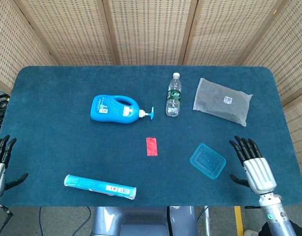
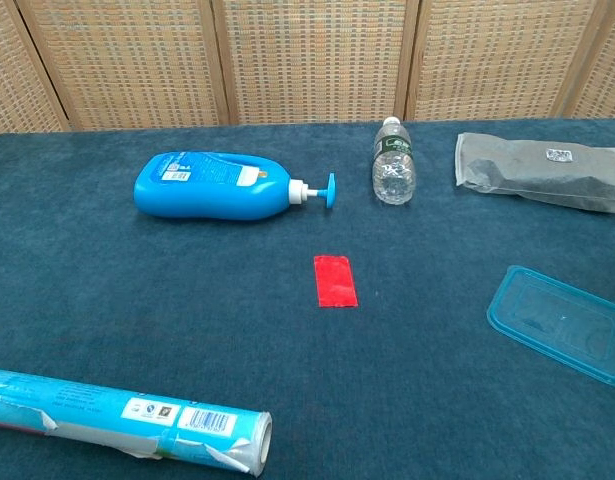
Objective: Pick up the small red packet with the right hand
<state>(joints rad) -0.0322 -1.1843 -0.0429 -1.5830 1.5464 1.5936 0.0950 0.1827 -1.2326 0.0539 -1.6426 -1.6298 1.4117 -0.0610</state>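
Observation:
The small red packet [image 1: 151, 146] [image 2: 335, 280] lies flat near the middle of the blue table, with nothing touching it. In the head view my right hand [image 1: 253, 164] hovers over the table's front right part, fingers spread and empty, well to the right of the packet. At the front left edge, my left hand [image 1: 0, 160] also holds nothing, its fingers apart. The chest view shows neither hand.
A clear blue lid [image 1: 207, 161] [image 2: 559, 322] lies between the packet and my right hand. Behind the packet are a blue pump bottle [image 1: 116, 109], a water bottle [image 1: 174, 95] and a grey bag [image 1: 222, 101]. A rolled tube [image 1: 99, 186] lies front left.

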